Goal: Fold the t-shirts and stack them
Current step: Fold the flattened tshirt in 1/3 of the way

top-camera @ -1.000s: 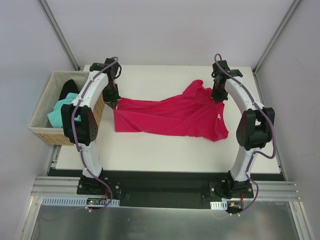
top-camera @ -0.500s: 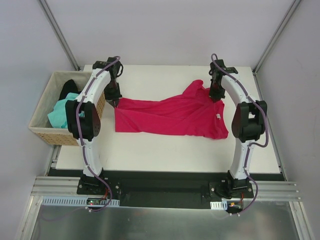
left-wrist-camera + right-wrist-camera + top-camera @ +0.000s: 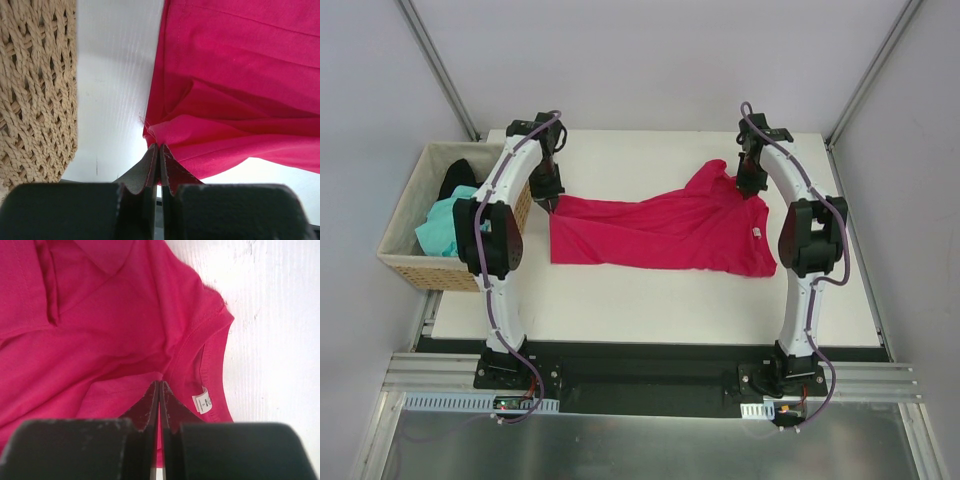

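Note:
A crimson t-shirt lies stretched across the middle of the white table, rumpled at its upper right. My left gripper is shut on its left edge; the left wrist view shows the red cloth pinched at the tips of the gripper. My right gripper is shut on the shirt near its collar; the right wrist view shows the collar with its white label beside the gripper. A mint-green t-shirt and a black t-shirt lie in the basket.
A tan wicker basket stands off the table's left edge, close to my left arm; its woven wall fills the left of the left wrist view. Metal frame posts rise at the back corners.
The right arm has drawn slightly left and toward the back of the table; the left arm has hardly moved, and the shirt lies much as before. Both grips have held.

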